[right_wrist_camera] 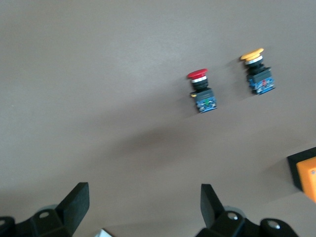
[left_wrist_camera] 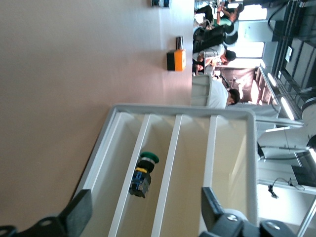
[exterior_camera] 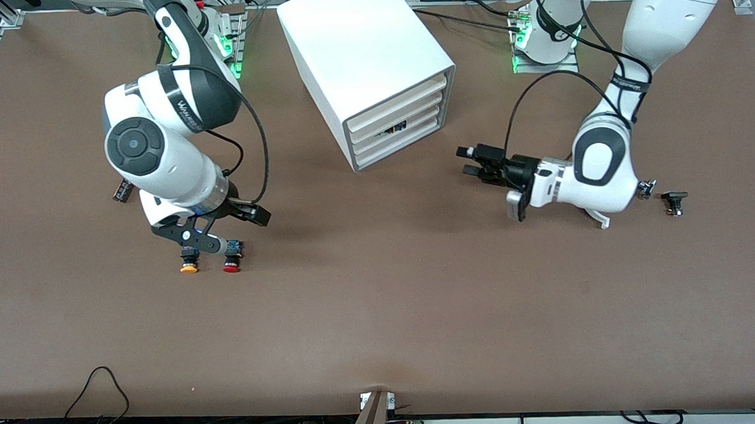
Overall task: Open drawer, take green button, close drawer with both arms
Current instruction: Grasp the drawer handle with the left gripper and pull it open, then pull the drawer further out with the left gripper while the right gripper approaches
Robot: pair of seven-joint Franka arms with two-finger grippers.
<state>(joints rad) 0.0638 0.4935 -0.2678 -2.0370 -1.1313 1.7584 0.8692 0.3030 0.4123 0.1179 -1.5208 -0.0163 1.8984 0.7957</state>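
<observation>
The white cabinet (exterior_camera: 358,60) stands at the table's robot side, its four drawers facing the left arm's end. The drawer (exterior_camera: 406,131) second from the bottom holds the green-capped button (exterior_camera: 394,128), which lies on its side; the left wrist view shows the button (left_wrist_camera: 143,173) inside that drawer (left_wrist_camera: 158,163). My left gripper (exterior_camera: 466,161) is open and empty, level with the drawer fronts, a short way in front of the cabinet, and it also shows in its own wrist view (left_wrist_camera: 143,212). My right gripper (exterior_camera: 203,242) is open and empty, high over the table above two other buttons, and shows in its wrist view (right_wrist_camera: 143,202).
An orange-capped button (exterior_camera: 188,263) and a red-capped button (exterior_camera: 231,263) lie under the right gripper; they also show in the right wrist view, orange (right_wrist_camera: 257,69) and red (right_wrist_camera: 200,91). A small black part (exterior_camera: 674,201) lies toward the left arm's end. An orange box (right_wrist_camera: 306,173) sits beside the right arm.
</observation>
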